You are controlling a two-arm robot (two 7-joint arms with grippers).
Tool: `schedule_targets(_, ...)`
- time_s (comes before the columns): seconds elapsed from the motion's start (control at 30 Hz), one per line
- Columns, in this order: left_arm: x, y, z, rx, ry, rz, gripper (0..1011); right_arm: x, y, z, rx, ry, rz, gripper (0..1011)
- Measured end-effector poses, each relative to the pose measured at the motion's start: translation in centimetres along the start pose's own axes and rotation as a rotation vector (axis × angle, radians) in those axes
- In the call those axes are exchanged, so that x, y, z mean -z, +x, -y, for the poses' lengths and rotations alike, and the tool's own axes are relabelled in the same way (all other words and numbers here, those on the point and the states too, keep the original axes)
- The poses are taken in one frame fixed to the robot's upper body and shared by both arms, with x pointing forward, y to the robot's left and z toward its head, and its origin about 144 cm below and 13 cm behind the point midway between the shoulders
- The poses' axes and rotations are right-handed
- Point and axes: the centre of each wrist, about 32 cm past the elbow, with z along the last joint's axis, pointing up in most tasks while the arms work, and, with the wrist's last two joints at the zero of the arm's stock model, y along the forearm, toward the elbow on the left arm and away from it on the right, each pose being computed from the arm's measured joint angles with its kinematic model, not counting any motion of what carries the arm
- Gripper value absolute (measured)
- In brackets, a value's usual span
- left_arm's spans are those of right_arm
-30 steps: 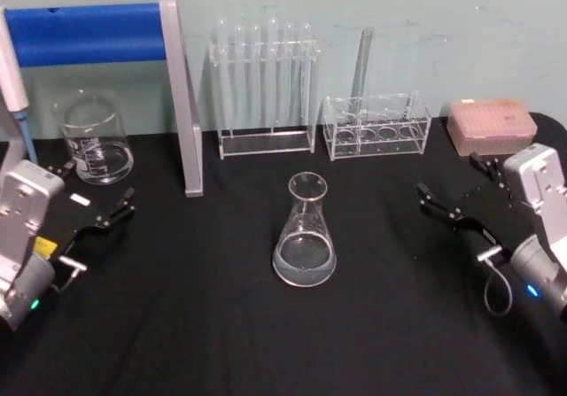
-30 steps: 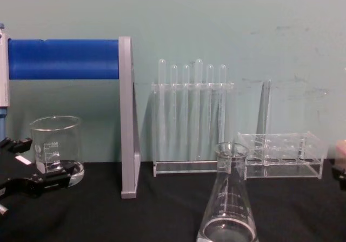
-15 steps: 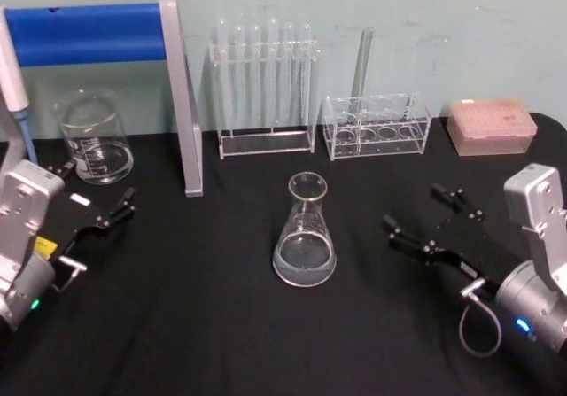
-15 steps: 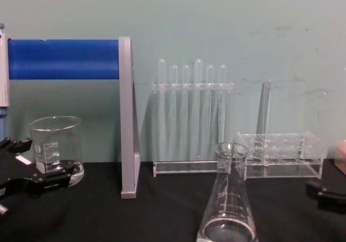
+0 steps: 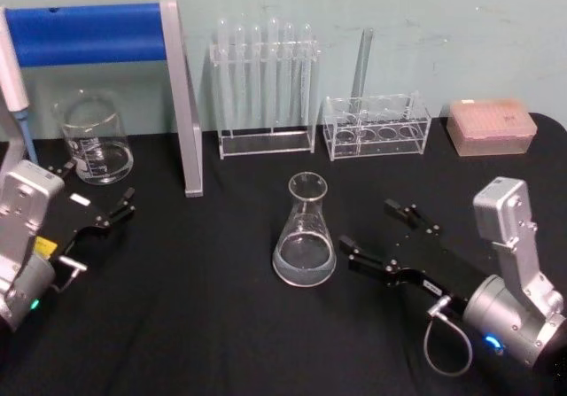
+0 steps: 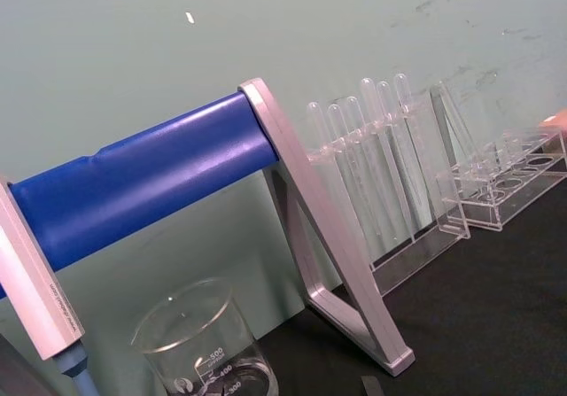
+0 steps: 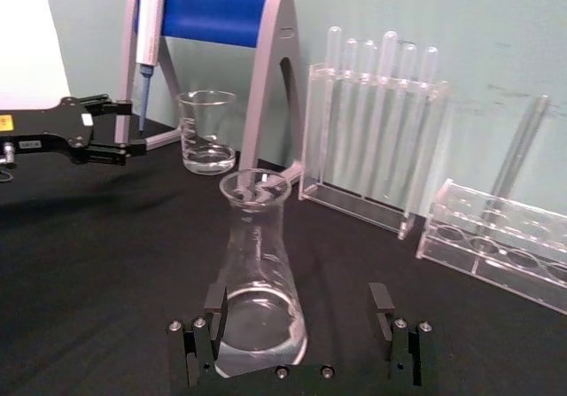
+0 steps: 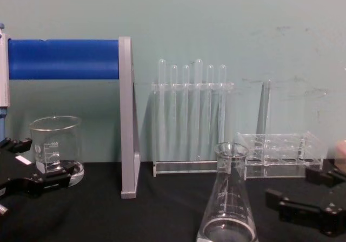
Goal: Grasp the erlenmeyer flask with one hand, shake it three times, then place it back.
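While the erlenmeyer flask [image 5: 305, 232] stands at the middle of the black tabletop [image 5: 204, 325], the right end effector [image 5: 370, 228] is seen low and just to the flask's right, its fingers spread wide apart. Nothing is held, nothing is clamped! From the right wrist view, the flask [image 7: 257, 281] is framed just ahead of the right end effector [image 7: 298, 297], the base lined up near one finger, with the other finger well clear. In the head view, the nearer fingertip is placed very close to the glass wall, yet no contact can be made out. From the chest, the right end effector [image 8: 297, 190] is caught beside the flask [image 8: 228, 209] at base height.

And the flask itself: it is set upright, its long axis vertical, the flared mouth pointed straight up and the wide base flat on the tabletop. A little clear liquid is seen pooled at the bottom.

Over on the left, the left end effector [image 5: 96, 186] is parked near the beaker [image 5: 93, 139], fingers parted, nothing gripped.
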Motion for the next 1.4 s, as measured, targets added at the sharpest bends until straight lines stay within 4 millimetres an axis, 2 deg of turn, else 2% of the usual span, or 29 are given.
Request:
schedule_targets(0.47,0.0,0.0,0.0,0.000,0.000,0.000,1001,0.2,-0.9,-3.1,-0.054,0.019,0.008,1000)
schedule_targets(0.87,0.0,0.0,0.0,0.000,0.000,0.000,1001,0.4,-1.2,-6.1,-0.033,0.028,0.003,1000)
schedule_targets(1.4,0.0,0.0,0.0,0.000,0.000,0.000,1001,0.4,-1.1,-7.7,-0.029,0.035,0.001,1000)
